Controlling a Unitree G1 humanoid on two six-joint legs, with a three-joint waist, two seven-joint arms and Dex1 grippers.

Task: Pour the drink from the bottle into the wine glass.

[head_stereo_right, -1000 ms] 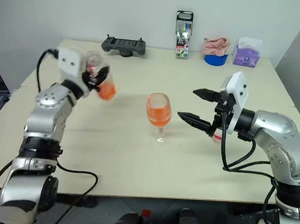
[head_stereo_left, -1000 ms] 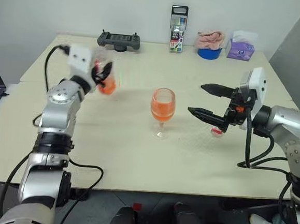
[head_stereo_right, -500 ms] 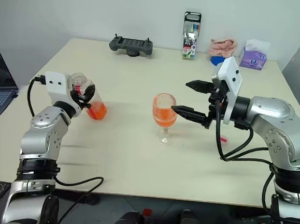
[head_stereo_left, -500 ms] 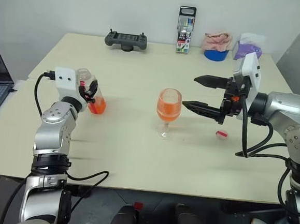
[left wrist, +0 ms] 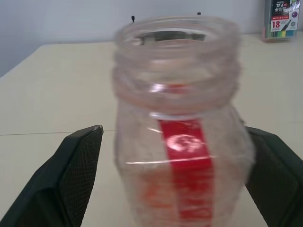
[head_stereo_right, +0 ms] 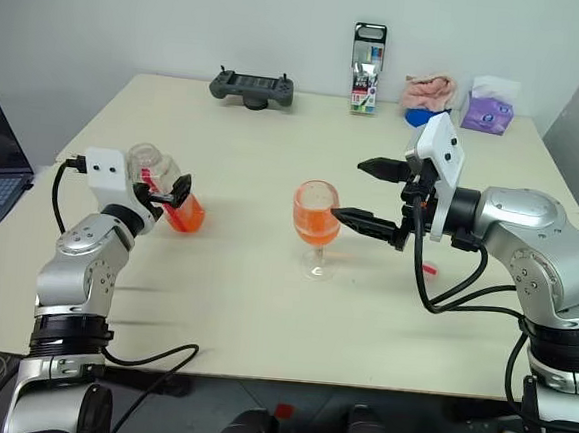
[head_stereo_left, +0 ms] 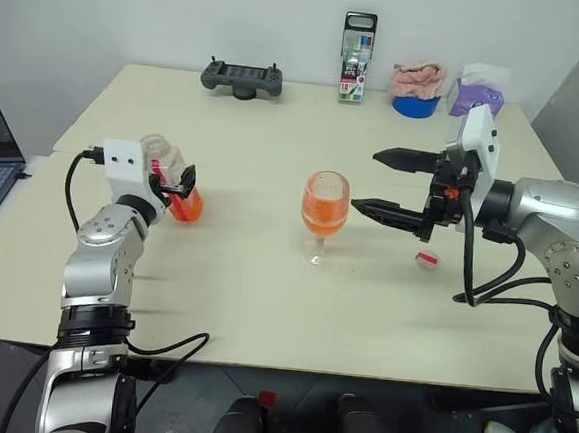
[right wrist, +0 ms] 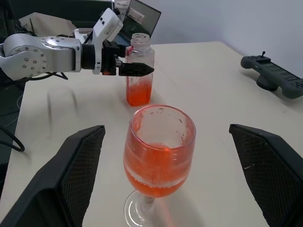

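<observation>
bottle (head_stereo_left: 177, 181) upright on table (head_stereo_left: 263, 295), light, slick plastic, take at mid-body. left claw (head_stereo_left: 185, 181) apart around it; right claw (head_stereo_left: 382, 184) apart. wine glass (head_stereo_left: 325, 214) fragile.

From my station, the only print I can actually read is the number "18" on a small red patch on the front of the tall, dark-topped pen pack with coloured pens (left wrist: 282, 20), standing at the far edge of the beige table (head_stereo_left: 262, 305). The clear plastic bottle (left wrist: 182, 142) carries a vertical red label strip with a round white emblem on it, but I can make out no letters there. The purple tissue box (head_stereo_left: 472, 94) at the table's far edge has printing too small for me to read.
</observation>
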